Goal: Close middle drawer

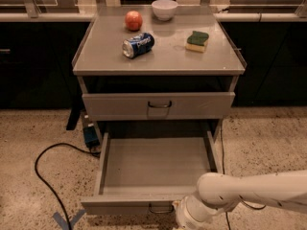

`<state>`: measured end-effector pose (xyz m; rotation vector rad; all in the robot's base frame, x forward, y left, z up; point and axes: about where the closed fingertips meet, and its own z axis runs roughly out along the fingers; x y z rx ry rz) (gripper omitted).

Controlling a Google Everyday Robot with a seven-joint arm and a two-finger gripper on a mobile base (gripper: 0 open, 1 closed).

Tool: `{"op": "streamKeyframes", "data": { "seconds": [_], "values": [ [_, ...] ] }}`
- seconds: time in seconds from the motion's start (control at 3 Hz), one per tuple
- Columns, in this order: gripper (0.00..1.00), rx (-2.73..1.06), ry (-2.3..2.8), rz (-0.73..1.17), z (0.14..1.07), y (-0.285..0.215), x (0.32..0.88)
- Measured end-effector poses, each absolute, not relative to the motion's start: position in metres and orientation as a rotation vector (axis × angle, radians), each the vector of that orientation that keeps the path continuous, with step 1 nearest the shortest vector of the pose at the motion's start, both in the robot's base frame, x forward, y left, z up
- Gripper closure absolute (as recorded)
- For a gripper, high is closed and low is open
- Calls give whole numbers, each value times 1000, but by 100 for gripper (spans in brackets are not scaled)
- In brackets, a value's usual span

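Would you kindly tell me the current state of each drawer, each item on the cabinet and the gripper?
middle drawer: pulled far out, nothing inside.
top drawer: shut.
soda can: lying on its side on the cabinet top.
bowl: upright, near the back edge.
sponge: lying flat, green side up.
apple: whole, resting left of the bowl.
gripper: low at the open drawer's front, right of its pull.

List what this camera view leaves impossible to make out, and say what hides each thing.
- Gripper: it lies past the bottom edge, at the end of the arm beside the front of the middle drawer, so the frame cuts it off.
- Anything below the middle drawer: hidden by the open drawer itself.
- Label on the can: too small to read.
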<state>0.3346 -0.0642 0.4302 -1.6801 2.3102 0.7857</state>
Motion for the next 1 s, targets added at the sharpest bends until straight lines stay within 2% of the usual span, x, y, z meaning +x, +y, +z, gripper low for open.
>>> {"op": "streamKeyframes", "data": {
  "seconds": [1.0],
  "values": [
    [0, -1701, 2320, 747, 423, -57, 354]
  ]
}}
